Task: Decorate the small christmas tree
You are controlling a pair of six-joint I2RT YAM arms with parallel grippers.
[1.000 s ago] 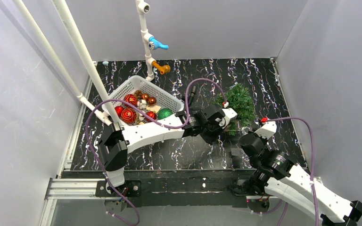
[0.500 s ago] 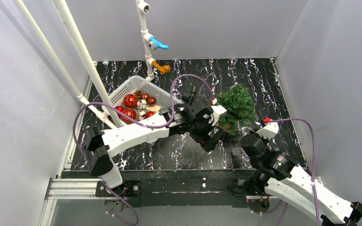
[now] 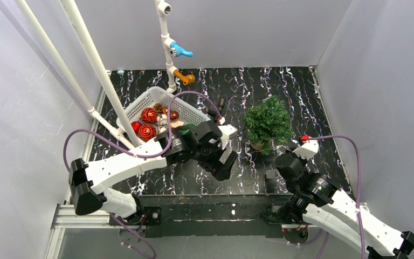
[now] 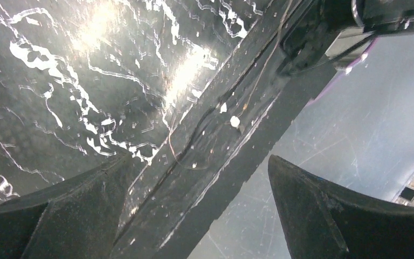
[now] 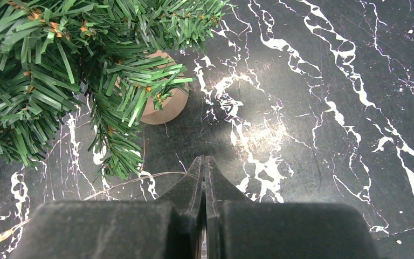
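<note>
Marbled table (image 3: 302, 91), left pincer (image 4: 197, 162) wide open, right pincer (image 5: 205, 162) closed near small christmas tree (image 5: 43, 70)

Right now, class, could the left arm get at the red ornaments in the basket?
Probably yes: its open, empty end effector hangs just beside the basket, though facing away from it, and nothing lies between them.

One small christmas tree (image 3: 269, 118), one white basket (image 3: 186, 105).
</note>
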